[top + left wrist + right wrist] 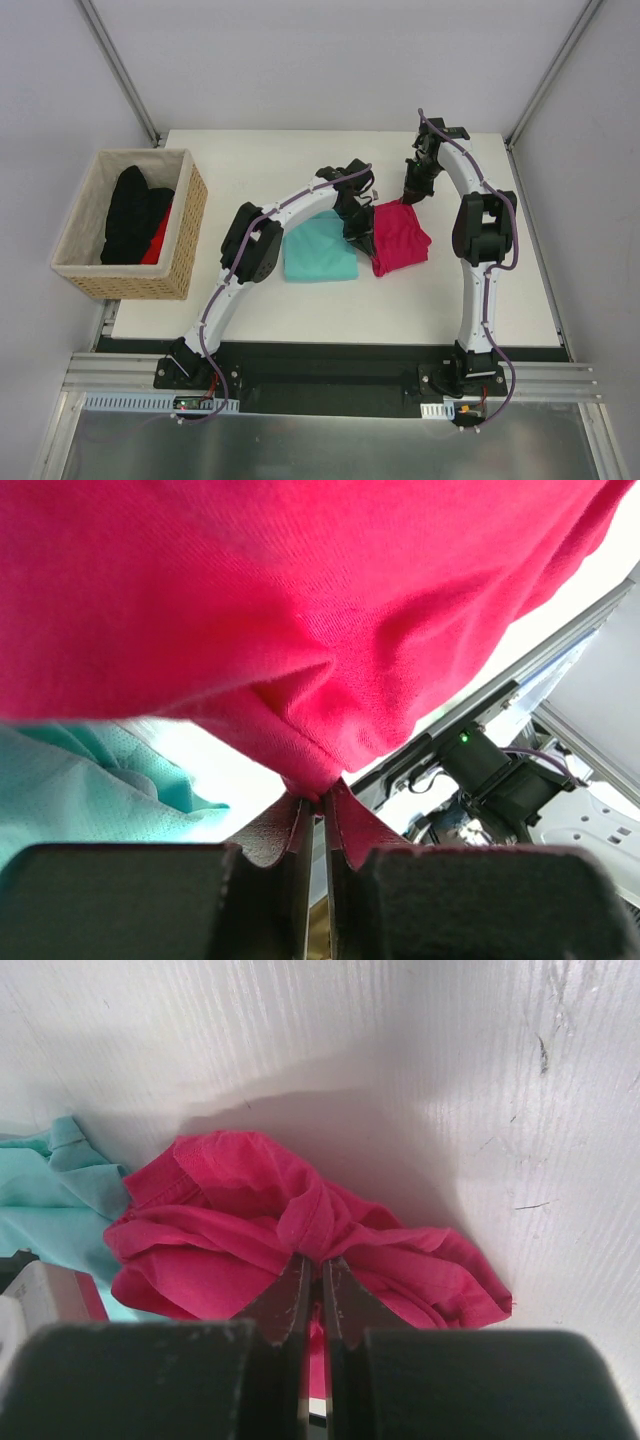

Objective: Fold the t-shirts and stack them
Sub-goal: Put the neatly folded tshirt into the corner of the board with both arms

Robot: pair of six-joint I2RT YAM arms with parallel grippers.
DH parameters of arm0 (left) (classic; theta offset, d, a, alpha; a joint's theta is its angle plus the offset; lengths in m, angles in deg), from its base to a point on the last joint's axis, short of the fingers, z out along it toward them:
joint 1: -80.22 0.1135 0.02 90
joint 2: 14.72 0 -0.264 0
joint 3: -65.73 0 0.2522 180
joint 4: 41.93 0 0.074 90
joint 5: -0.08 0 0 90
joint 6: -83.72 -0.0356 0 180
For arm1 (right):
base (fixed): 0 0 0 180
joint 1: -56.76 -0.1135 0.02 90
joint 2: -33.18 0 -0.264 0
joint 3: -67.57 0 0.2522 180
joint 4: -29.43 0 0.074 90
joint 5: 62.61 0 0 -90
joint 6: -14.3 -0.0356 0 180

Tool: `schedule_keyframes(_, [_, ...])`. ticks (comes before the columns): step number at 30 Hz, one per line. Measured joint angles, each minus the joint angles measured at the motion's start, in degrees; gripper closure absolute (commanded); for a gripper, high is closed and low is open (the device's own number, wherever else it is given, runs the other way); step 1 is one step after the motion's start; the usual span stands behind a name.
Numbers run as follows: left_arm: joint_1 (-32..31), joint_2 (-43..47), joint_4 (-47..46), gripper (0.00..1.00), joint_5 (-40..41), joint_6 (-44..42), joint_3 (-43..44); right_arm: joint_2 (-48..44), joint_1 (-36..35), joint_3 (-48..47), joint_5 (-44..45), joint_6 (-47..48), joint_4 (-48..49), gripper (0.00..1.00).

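The magenta-pink t-shirt (402,240) lies bunched and partly folded on the white table, just right of the teal-mint t-shirt (320,250), which is folded into a flat rectangle. My left gripper (360,226) is at the pink shirt's left edge. In the left wrist view it (320,796) is shut on a pinch of pink cloth (300,610), with teal cloth (90,790) below left. My right gripper (411,197) is at the shirt's far edge, and in the right wrist view it (320,1264) is shut on a gathered pink fold (230,1235).
A wicker basket (185,235) stands on the table's left edge, holding black and red clothes (135,215). Metal frame posts (125,75) rise at both back corners. The right arm's base (500,775) shows in the left wrist view.
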Motion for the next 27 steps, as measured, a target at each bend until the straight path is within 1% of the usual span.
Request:
schedule_keyframes(2, [-0.02,-0.44,-0.02,0.89,-0.37,0.0,-0.02,0.0,0.0,0.0,-0.02,0.02,0.0,0.99])
schedule_keyframes(6, [-0.02,-1.53,-0.02,0.79,-0.68,-0.02,-0.46,0.0,0.0,0.0,-0.02,0.02,-0.02,0.99])
schedule_keyframes(7, [0.0,-1.75,0.0,0.73,-0.68,-0.02,-0.63,0.0,0.0,0.0,-0.02,0.02,-0.02,0.99])
schedule_keyframes(10, [-0.02,-2.21,0.07,0.65,-0.7,-0.07,-0.94,0.0,0.0,0.0,-0.02,0.02,-0.04,0.99])
schedule_keyframes(15, [0.0,-2.51,0.17,0.6,-0.7,-0.07,-1.07,-0.02,0.02,0.0,-0.04,0.02,-0.07,0.99])
schedule_keyframes(22, [-0.02,-4.28,0.11,0.59,-2.05,-0.07,-0.81,-0.07,0.0,0.0,-0.9,0.0,-0.33,0.99])
schedule_keyframes(27, [-0.02,-5.86,0.33,0.59,-3.91,0.2,1.07,-0.31,-0.13,0.0,-1.38,-0.02,-0.57,0.99])
